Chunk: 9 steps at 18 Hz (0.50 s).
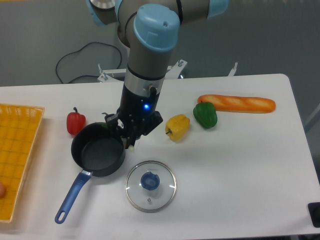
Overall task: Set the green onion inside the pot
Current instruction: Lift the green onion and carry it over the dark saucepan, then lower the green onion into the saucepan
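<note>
The dark pot [95,156] with a long blue handle [74,194] sits at the left of the table. My gripper [131,135] hangs over the pot's right rim and is shut on the green onion. The onion's white bulb end [131,146] pokes out below the fingers, just at the rim. A bit of its dark green leaves [103,124] shows to the left of the gripper, over the pot's far edge. The wrist hides the rest of the stalk.
A glass lid [150,185] with a blue knob lies in front of the pot. A red pepper [75,122] stands behind the pot. A yellow pepper [178,127], a green bell pepper [205,114] and a baguette [237,103] lie to the right. A yellow basket [17,150] fills the left edge.
</note>
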Available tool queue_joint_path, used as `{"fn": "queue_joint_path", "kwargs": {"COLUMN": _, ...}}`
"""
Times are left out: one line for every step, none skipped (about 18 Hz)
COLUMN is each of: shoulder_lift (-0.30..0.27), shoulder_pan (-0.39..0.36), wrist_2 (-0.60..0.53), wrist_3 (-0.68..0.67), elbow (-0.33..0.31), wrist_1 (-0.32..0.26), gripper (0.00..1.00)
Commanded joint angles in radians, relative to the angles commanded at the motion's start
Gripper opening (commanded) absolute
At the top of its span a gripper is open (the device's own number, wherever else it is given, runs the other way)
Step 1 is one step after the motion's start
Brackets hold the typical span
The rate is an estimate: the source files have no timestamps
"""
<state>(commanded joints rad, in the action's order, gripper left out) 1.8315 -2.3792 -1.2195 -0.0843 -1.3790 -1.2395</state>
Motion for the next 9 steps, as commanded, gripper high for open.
{"fn": "queue_joint_path", "kwargs": {"shoulder_lift": 0.003, "shoulder_pan": 0.002, "wrist_2": 0.0, "wrist_3": -0.006, "elbow": 0.0, "wrist_1": 0.005, "gripper": 0.11}}
{"fn": "queue_joint_path", "kwargs": {"shoulder_lift": 0.009, "shoulder_pan": 0.003, "wrist_2": 0.0, "wrist_3": -0.015, "elbow": 0.0, "wrist_1": 0.011, "gripper": 0.11}}
{"fn": "queue_joint_path", "kwargs": {"shoulder_lift": 0.014, "shoulder_pan": 0.009, "wrist_2": -0.002, "wrist_3": -0.02, "elbow": 0.0, "wrist_1": 0.018, "gripper": 0.11}}
{"fn": "queue_joint_path", "kwargs": {"shoulder_lift": 0.018, "shoulder_pan": 0.012, "wrist_2": -0.002, "wrist_3": -0.02, "elbow": 0.0, "wrist_1": 0.028, "gripper": 0.12}}
{"fn": "queue_joint_path", "kwargs": {"shoulder_lift": 0.023, "shoulder_pan": 0.014, "wrist_2": -0.002, "wrist_3": -0.023, "elbow": 0.0, "wrist_1": 0.034, "gripper": 0.12}}
{"fn": "queue_joint_path", "kwargs": {"shoulder_lift": 0.025, "shoulder_pan": 0.018, "wrist_2": -0.002, "wrist_3": -0.025, "elbow": 0.0, "wrist_1": 0.038, "gripper": 0.12}}
{"fn": "queue_joint_path", "kwargs": {"shoulder_lift": 0.028, "shoulder_pan": 0.02, "wrist_2": -0.003, "wrist_3": -0.028, "elbow": 0.0, "wrist_1": 0.04, "gripper": 0.12}}
{"fn": "queue_joint_path", "kwargs": {"shoulder_lift": 0.029, "shoulder_pan": 0.02, "wrist_2": -0.003, "wrist_3": -0.028, "elbow": 0.0, "wrist_1": 0.044, "gripper": 0.12}}
{"fn": "queue_joint_path", "kwargs": {"shoulder_lift": 0.029, "shoulder_pan": 0.02, "wrist_2": -0.005, "wrist_3": -0.029, "elbow": 0.0, "wrist_1": 0.055, "gripper": 0.12}}
